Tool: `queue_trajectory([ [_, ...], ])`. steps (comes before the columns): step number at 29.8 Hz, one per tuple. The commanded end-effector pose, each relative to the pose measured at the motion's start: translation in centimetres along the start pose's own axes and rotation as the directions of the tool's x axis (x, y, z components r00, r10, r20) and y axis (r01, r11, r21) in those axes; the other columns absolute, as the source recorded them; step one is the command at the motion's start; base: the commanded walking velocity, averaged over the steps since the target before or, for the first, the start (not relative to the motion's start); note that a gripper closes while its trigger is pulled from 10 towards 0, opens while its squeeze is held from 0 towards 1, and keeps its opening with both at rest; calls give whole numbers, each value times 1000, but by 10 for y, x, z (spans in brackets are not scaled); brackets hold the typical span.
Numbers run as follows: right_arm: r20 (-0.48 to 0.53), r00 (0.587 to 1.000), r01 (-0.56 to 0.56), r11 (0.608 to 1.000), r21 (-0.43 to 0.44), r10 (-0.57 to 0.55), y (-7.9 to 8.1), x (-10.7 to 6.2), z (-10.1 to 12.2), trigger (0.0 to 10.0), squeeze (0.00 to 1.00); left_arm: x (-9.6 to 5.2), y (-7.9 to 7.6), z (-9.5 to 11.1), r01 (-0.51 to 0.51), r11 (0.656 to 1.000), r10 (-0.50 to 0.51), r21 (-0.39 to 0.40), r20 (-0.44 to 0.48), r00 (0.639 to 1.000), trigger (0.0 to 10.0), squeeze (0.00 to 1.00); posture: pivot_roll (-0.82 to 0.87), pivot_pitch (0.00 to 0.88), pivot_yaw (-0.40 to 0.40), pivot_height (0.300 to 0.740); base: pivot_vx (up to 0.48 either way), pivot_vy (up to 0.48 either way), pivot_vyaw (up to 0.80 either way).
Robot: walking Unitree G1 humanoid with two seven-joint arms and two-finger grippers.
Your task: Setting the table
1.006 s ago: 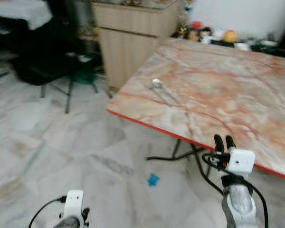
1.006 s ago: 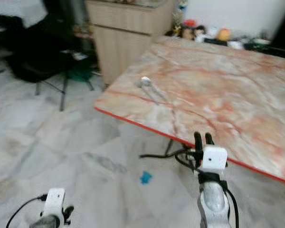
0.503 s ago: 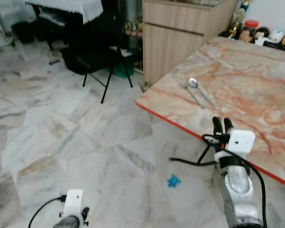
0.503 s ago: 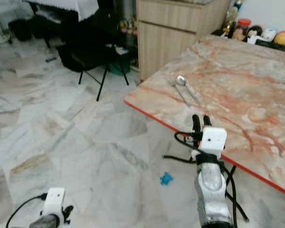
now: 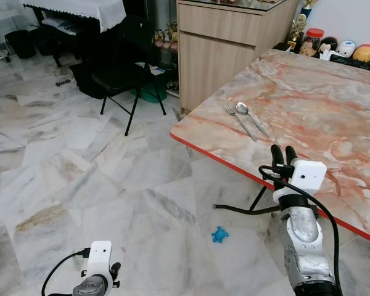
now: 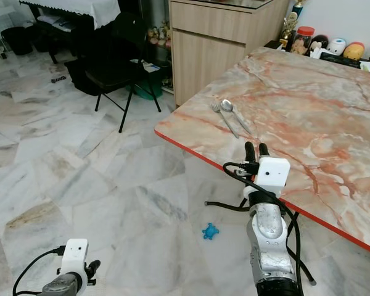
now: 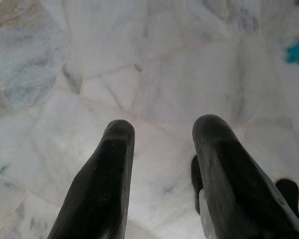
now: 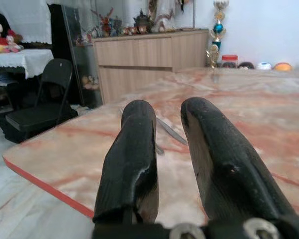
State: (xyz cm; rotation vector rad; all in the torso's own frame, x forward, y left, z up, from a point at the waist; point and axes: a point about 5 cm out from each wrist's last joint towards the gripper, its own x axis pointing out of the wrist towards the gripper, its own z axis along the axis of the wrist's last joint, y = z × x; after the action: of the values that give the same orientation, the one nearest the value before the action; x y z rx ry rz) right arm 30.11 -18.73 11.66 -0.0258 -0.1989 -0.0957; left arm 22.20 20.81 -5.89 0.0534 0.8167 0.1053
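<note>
A fork (image 5: 239, 120) and a spoon (image 5: 251, 118) lie side by side near the left corner of the pink marble table (image 5: 314, 98), which has a red edge. My right gripper (image 5: 283, 151) is held level in front of that edge, short of the cutlery. Its fingers (image 8: 134, 149) stand open by a narrow gap with nothing between them, pointing across the tabletop at the fork (image 8: 164, 130). My left gripper (image 7: 162, 134) hangs low at my side over the marble floor, open and empty.
A black folding chair (image 5: 120, 68) and a wooden cabinet (image 5: 228, 37) stand beyond the table's corner. Jars and trinkets (image 5: 333, 46) line the table's far edge. On the floor under the table are a black table leg and a small blue toy (image 5: 220, 235).
The whole view has swung and sharpened as the camera moved, so the table corner now sits further right. The right gripper stays raised before the edge. The left arm still hangs.
</note>
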Motion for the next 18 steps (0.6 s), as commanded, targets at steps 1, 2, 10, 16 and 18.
queue_trajectory([
  [1, 3, 1000, -14, 1000, 3, 14, 4, 2, 2, 10000, 0, 0, 2, -1, -6, 1000, 6, -14, -4, 1000, 10000, 0, 40, 0, 16, 740, 379, 0, 0],
  [2, 2, 1000, -17, 1000, 5, 17, 5, 2, 2, 10000, 0, 0, 2, -1, -7, 1000, 7, -14, -5, 1000, 10000, 0, 40, 0, 15, 740, 375, 0, 0],
  [10, 11, 999, -42, 999, -1, 42, 10, 1, 6, 10000, 0, 0, 0, -3, -1, 1000, 1, -19, -7, 1000, 10000, 0, 42, 0, 15, 740, 391, 0, 0],
  [16, 13, 999, -50, 999, 1, 50, 13, 1, 7, 10000, 0, 0, -1, -3, 7, 1000, -7, 4, -10, 1000, 10000, 0, 42, 0, 19, 740, 361, 0, 0],
  [18, 13, 999, -52, 999, 3, 52, 14, 1, 7, 10000, 0, 0, -2, -2, 9, 1000, -9, -1, -6, 1000, 10000, 0, 44, 0, 20, 740, 360, 0, 0],
])
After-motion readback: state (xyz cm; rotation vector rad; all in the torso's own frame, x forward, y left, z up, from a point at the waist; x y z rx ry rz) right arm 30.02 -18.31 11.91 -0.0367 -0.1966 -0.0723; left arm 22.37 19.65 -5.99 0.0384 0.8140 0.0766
